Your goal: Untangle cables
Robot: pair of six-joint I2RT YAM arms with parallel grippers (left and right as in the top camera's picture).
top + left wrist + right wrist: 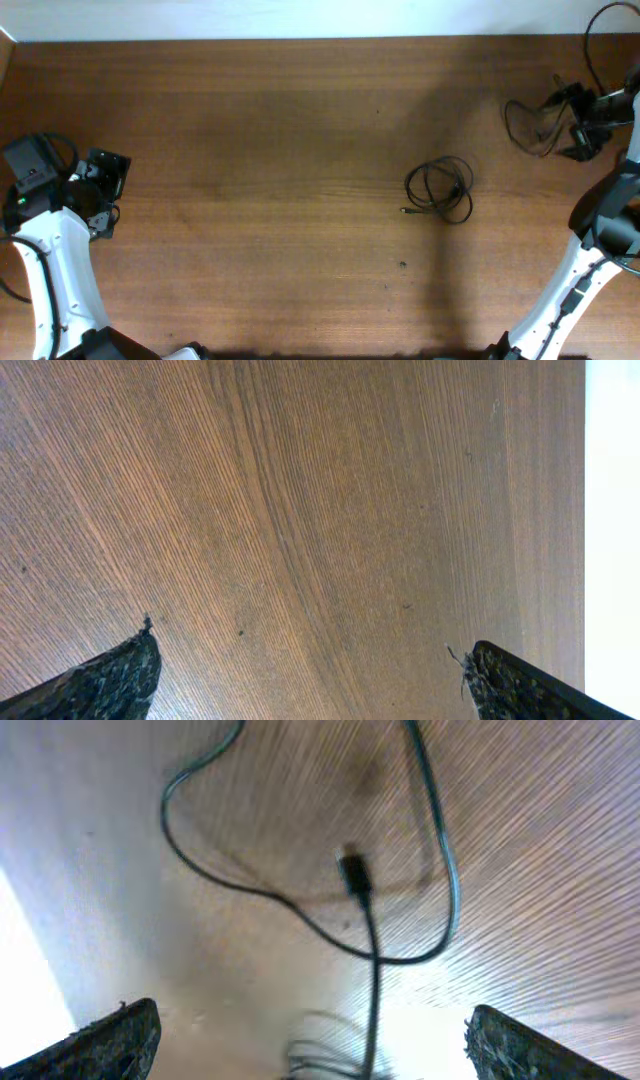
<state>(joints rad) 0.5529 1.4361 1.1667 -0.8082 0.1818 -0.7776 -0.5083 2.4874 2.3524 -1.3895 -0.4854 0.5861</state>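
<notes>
- The left gripper [310, 660] stands wide open. In the left wrist view its two fingers [100, 680] sit at the lower left and lower right corners of the frame.
- Only bare wood of the table [250, 150] shows between them, so this gripper holds and touches nothing.
- In the overhead view the left gripper [105, 185] is at the far left of the frame, well apart from both cords.
- The right gripper [312, 1030] is also spread wide, its fingers [120, 1040] at the two lower corners of the right wrist view.
- A loose cable [440, 870] fills the upper and middle part of that view as an open loop. Its small plug [352, 872] lies near the centre of the frame.
- From the plug the cord runs straight down and leaves the bottom edge between the open fingers. The fingers are not closed on it, and whether it touches either one cannot be told.
- Overhead, this loose cable [528, 125] shows as a thin loop in the upper right of the frame, just beside the right gripper [580, 130].
- A coiled cable [440, 190] lies on the table right of centre, with one short end pointing left. It is apart from the loose loop and from both grippers.
</notes>
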